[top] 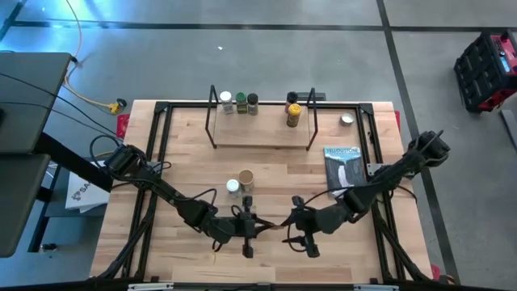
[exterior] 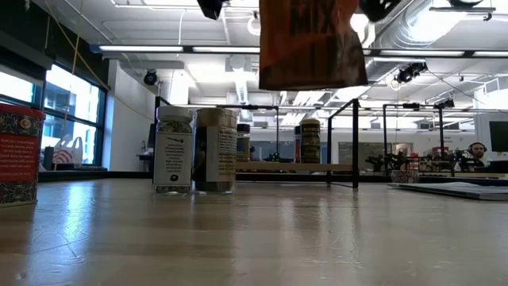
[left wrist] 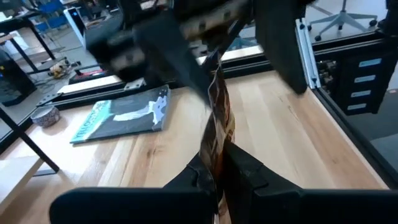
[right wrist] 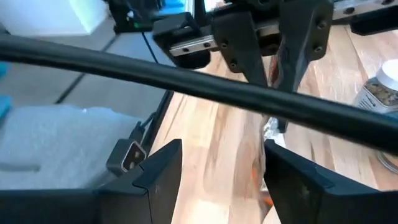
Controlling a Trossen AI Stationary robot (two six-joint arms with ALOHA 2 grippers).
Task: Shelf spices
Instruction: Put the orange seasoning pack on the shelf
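Observation:
A brown packet point(exterior: 313, 44) hangs in the air above the table's near middle, edge-on in the high view point(top: 273, 227). My left gripper point(top: 249, 230) is shut on it from the left. My right gripper point(top: 295, 230) is open on the packet's right; its fingers point(right wrist: 168, 168) stand on either side of the packet's edge point(right wrist: 267, 134) without plainly touching. The shelf point(top: 260, 135), a light board with black wire uprights, stands at the table's far side with several jars on it. Two jars, white-capped point(top: 233, 187) and tan point(top: 246, 178), stand on the table. A red box point(exterior: 20, 155) is at the left in the low view. My left gripper pinches the brown packet between its two fingers at the packet's left edge point(left wrist: 217, 146), coming level from the table's left. The packet stands on edge, upright and lifted clear of the table, reaching away from the fingers toward the right gripper.
A flat book with a waterfall cover point(top: 343, 166) lies right of the middle. A small silver tin point(top: 347, 120) sits near the shelf's right end. The table's black frame point(top: 161, 129) runs along its sides. Bare wood shows between the two jars and the shelf.

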